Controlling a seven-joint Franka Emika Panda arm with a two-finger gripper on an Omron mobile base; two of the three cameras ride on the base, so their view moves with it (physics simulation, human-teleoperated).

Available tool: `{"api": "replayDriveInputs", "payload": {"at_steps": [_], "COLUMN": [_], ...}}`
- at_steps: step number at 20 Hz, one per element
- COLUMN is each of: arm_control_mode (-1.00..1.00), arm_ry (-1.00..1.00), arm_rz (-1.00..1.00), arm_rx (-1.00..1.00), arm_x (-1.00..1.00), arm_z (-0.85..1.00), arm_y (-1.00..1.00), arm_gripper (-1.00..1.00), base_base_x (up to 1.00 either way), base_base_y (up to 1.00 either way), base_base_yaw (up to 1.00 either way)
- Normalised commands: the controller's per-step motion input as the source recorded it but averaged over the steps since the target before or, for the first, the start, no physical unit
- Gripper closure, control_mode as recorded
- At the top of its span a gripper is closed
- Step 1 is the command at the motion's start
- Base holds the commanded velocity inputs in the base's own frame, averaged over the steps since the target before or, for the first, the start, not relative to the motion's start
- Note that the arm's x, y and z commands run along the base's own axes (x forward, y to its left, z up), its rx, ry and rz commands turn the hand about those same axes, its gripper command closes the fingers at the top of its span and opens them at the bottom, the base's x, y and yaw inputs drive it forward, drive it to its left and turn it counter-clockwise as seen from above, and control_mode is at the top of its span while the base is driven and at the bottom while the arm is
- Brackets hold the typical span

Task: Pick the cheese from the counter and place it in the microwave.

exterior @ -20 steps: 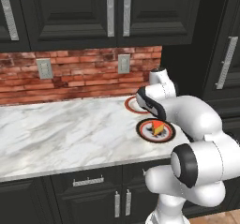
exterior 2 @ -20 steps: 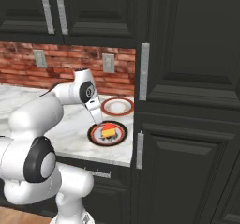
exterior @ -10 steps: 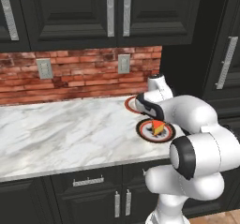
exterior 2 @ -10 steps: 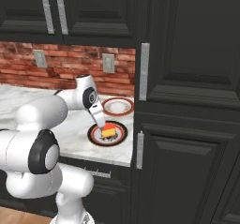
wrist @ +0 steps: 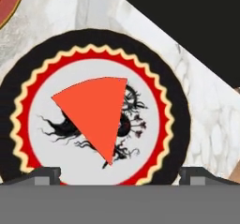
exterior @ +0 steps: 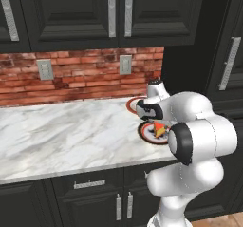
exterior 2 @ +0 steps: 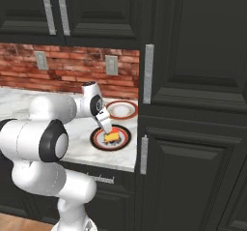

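Note:
The cheese is an orange-red wedge lying on a black, red and white patterned plate near the counter's right end. From the side, the cheese looks yellow with a red edge. My gripper hangs open just above the plate, pointing down, its fingertips wide apart on either side of the wedge and not touching it. In the base views the gripper hovers close over the cheese. The microwave is out of view.
A second red-rimmed white plate sits just behind the patterned one, by the brick wall. A tall dark cabinet with silver handles stands right of the counter's end. Dark upper cabinets hang above.
The hand has come down toward the patterned plate and now sits closer over the cheese. The cheese and both plates have not moved.

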Motion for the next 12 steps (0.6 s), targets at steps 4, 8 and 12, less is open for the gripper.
{"api": "replayDriveInputs", "payload": {"at_steps": [4,8,12], "arm_control_mode": [-1.0,-1.0,-1.0], "arm_ry": [0.0,0.0,0.01], "arm_rz": [0.04,0.01,0.0], "arm_rx": [0.0,0.0,0.0], "arm_x": [0.46,0.32,0.16], "arm_z": [-0.26,-0.31,-0.33], "arm_y": [-0.02,-0.06,-0.14], "arm_gripper": [-1.0,-1.0,-1.0], "base_base_x": [0.0,0.0,0.0], "base_base_y": [0.0,0.0,0.0], "base_base_yaw": [0.0,0.0,0.0]}}
